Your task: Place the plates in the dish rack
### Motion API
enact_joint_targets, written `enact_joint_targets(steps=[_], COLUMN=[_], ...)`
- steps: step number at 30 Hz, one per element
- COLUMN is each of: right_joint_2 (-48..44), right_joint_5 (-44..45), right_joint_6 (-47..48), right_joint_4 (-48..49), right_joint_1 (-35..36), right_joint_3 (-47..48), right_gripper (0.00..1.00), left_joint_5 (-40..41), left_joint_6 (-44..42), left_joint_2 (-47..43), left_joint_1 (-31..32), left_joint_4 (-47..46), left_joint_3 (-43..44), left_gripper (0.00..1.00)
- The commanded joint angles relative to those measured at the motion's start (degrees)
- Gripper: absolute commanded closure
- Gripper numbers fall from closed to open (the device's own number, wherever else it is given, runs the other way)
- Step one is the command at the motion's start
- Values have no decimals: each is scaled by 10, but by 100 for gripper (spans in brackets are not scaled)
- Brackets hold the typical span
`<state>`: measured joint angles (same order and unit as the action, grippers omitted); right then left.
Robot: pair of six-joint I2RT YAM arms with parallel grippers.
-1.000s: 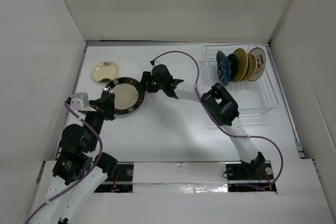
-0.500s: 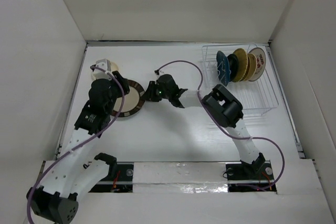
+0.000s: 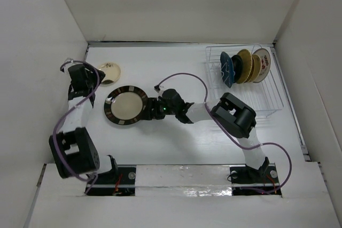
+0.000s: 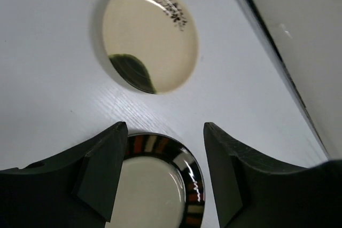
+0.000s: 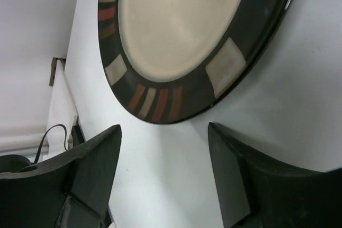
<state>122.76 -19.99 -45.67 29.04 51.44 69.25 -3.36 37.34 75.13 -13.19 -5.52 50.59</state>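
The left gripper (image 4: 165, 132) is partly open with nothing between its fingers (image 4: 104, 169). It hangs over the white table (image 4: 48, 78), between two plates. Just ahead of it lies the cream plate with a green leaf (image 4: 150, 36). Just under its tips shows the top edge of the dark-rimmed plate (image 4: 160, 177). A second ago this gripper was shut, high above the dark-rimmed plate. It has opened, and the left arm (image 3: 72, 126) has swung down and away to the left wall.

The right gripper (image 5: 163, 132) is spread open too, and it holds nothing. Its tips sit right by the rim of the dark-rimmed plate (image 5: 160, 105) but do not close on it. A second ago this gripper was up at the plate's top right edge. Now the right gripper (image 3: 155, 108) is lower, at the plate's right side.

The dark-rimmed plate (image 3: 125, 105) lies flat on the table, a bit nearer the arms than before. The leaf plate (image 3: 110, 71) has not moved.

The dish rack (image 3: 262, 97) stands at the far right. A blue plate (image 3: 227, 69), two gold plates (image 3: 245, 65) and a white plate with red marks (image 3: 262, 63) stand in it, just as before.
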Motion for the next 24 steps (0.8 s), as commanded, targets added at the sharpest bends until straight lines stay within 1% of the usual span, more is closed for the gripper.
enact_joint_targets(steps=[1,2,3,4,6,7,9,10,11,16,20,24], right_joint_2=[-58,-78,-78,-100,-125,-152,-181,-194,-219,-276,-294,-311], right_joint_5=[20,38,49,57,75,80,95,100,107,131,140,147], right_joint_6=[20,36,44,52,70,74,90,96,109,155,176,178], right_joint_4=[5,-12,-20,-28,-45,-49,-57,-59,-62,-99,-118,-109], right_joint_1=[-2,-2,-2,-2,-2,-2,-2,-2,-2,-2,-2,-2], right_joint_3=[-22,-24,-27,-31,-46,-55,-84,-94,-103,-131,-136,-148], right_gripper=[21,16,16,13,13,12,12,12,12,12,13,14], left_joint_5=[-28,-22,-22,-4,12,26,29,47,49,45,37,37], left_joint_6=[45,46,44,41,31,28,28,33,36,53,69,65], left_joint_2=[76,117,138,155,207,224,272,285,299,384,409,432], left_joint_1=[-23,-30,-30,-30,-30,-35,-44,-44,-50,-50,-50,-50], left_joint_4=[-42,-41,-40,-35,-20,-13,5,10,18,36,46,38], left_joint_3=[46,69,69,94,122,153,181,205,214,274,295,301], left_gripper=[44,44,44,44,44,45,46,46,47,49,53,55])
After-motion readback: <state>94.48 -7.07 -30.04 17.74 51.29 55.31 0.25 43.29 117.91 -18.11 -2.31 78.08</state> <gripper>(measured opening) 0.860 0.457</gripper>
